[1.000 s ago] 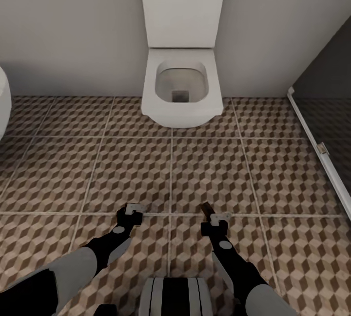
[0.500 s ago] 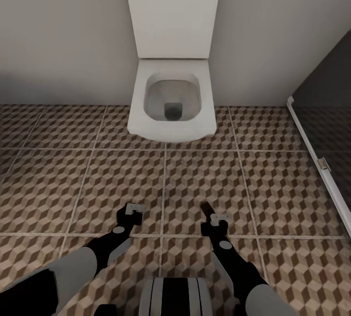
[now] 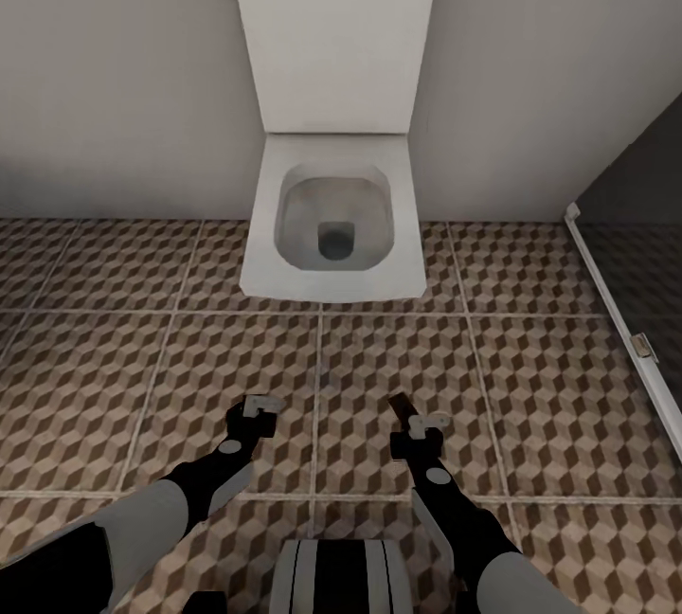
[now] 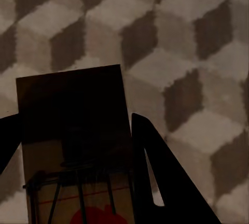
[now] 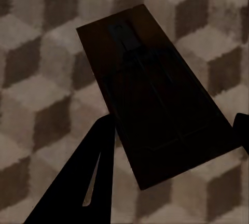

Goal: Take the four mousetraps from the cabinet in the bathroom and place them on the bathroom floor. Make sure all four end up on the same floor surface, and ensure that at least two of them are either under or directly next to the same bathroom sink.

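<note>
Head view: the robot faces a white toilet (image 3: 332, 225) set against a pale wall, its raised lid (image 3: 333, 31) leaning back, with the patterned bathroom floor (image 3: 142, 358) spreading in front and a dark shower enclosure (image 3: 644, 244) at the right edge. Against the frame of a second ago, the whole picture has shifted: the toilet bowl sits lower and a little further left, the white curved object once at the far left edge is out of frame, and the tile joints have slid down, so the camera has moved rather than the fittings. Both arms hold the same pose low in the frame, the left pincer (image 3: 258, 408) and the right pincer (image 3: 417, 420) poised above the tiles, the right one carrying a dark sliver that is a mousetrap (image 3: 402, 408) seen edge-on. Left wrist view: the left pincer's dark fingers (image 4: 155, 172) are closed against the sides of a second mousetrap (image 4: 78, 146), its tan board, wire and red spot visible, held clear above the cube-pattern floor (image 4: 197, 53). Right wrist view: the right pincer's fingers (image 5: 88, 177) grip the first mousetrap (image 5: 155, 110), a dark board with faint wire, tilted over the tiles (image 5: 41, 53).
</note>
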`<state>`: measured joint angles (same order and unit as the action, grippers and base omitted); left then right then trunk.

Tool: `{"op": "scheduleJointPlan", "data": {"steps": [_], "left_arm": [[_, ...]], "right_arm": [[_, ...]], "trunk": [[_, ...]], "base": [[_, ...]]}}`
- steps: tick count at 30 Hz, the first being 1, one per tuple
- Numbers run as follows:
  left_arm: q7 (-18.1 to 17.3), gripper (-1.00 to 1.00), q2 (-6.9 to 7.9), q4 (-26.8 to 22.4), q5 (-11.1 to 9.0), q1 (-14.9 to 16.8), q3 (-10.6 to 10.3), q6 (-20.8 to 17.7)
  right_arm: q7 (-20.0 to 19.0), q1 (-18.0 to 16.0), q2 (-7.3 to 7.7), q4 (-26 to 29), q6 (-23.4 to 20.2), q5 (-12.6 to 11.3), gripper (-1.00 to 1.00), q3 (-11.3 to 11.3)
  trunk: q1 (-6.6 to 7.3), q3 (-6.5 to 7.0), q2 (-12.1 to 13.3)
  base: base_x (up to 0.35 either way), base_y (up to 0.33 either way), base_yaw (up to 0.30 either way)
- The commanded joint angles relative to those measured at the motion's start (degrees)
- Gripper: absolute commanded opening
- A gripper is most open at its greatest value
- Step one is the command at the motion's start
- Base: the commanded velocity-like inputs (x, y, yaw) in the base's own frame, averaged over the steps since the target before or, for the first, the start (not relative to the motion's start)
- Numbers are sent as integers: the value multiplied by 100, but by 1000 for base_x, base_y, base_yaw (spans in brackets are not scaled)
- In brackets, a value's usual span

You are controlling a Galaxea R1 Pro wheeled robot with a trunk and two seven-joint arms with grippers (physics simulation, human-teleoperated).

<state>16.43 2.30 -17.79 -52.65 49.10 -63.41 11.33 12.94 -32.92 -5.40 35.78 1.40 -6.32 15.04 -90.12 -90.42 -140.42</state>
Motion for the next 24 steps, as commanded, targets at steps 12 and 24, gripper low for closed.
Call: {"op": "scheduleJointPlan", "data": {"steps": [12, 24], "left_arm": [[53, -100, 7, -14, -19, 2, -49, 14], [53, -100, -2, -9, -17, -5, -49, 511]], "right_arm": [[16, -4, 11, -1, 26, -68, -100, 35], [-14, -4, -104, -9, 275, 810, -100, 28]], "trunk": [[-1, -3, -1], [-1, -3, -1]], "base": [[120, 0, 0], [6, 0, 0]]}}
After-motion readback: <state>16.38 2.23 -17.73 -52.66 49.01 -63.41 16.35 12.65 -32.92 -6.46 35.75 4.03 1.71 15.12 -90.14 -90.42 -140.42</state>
